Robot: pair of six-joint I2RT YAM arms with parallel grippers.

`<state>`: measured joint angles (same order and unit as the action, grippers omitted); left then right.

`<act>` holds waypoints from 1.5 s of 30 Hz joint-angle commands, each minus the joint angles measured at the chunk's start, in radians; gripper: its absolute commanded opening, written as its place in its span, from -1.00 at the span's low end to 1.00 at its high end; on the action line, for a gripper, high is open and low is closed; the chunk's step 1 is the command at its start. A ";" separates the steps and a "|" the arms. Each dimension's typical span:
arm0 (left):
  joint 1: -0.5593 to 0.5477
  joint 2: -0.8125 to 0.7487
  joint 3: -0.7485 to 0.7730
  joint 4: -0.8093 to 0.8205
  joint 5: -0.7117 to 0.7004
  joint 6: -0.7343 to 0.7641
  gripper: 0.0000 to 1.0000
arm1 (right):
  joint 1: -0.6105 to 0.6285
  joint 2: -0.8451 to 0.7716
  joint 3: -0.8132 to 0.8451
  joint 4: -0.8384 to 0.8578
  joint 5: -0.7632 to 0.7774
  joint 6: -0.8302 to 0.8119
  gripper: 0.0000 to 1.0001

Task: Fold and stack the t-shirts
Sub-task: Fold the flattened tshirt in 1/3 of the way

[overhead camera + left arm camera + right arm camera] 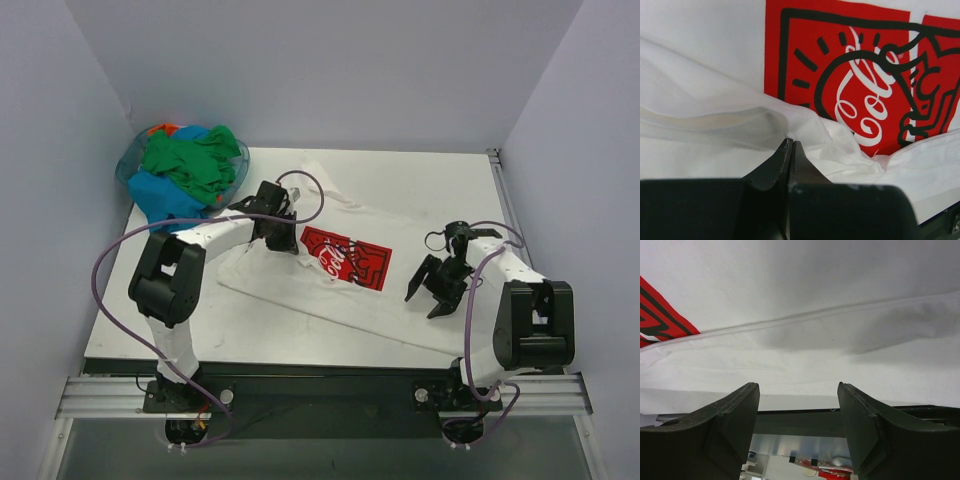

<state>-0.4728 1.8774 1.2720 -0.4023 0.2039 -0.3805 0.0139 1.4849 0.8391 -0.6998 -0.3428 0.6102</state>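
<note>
A: Cloth first: where is the white t-shirt (300,292)?

B: Spread chest-up across the desk (420,180). In the top view it runs from about 11 o'clock down to 4 o'clock, with the red logo (347,257) near the middle.

A: And the left pincer (790,145)?

B: It sits on that shirt, with the logo at its 3 o'clock in the top view. Its jaws are pressed together. Its wrist view shows a raised ridge of white cloth gathered right at the tips, so it is pinching a fold of the shirt. In that view the logo lies at 1 o'clock, just past the fold.

A: The right pincer (420,307)?

B: Jaws wide apart, holding nothing. It is over the shirt's plain white part, at 4 o'clock from the logo and well apart from the left one. I cannot tell whether its tips touch the cloth. Its own camera shows white cloth with a long crease, and a corner of the red print at 9 o'clock.

A: The other shirts?

B: Heaped in a clear tub (240,160) at the desk's 10 o'clock corner. A green shirt (190,160) is on top, a blue shirt (165,195) is on the near side, and a bit of orange shirt (162,128) shows at the far edge.
</note>
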 commanded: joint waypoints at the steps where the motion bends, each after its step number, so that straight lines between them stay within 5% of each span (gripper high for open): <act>1: -0.009 0.023 0.076 0.053 0.038 0.020 -1.00 | 0.004 0.020 0.043 -0.052 0.022 0.005 0.29; 45: -0.073 0.289 0.423 -0.003 0.193 0.060 -1.00 | 0.001 0.199 0.207 -0.098 0.018 -0.059 0.29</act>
<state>-0.5373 2.1571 1.6455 -0.4088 0.3679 -0.3458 0.0139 1.6833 1.0126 -0.7300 -0.3393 0.5709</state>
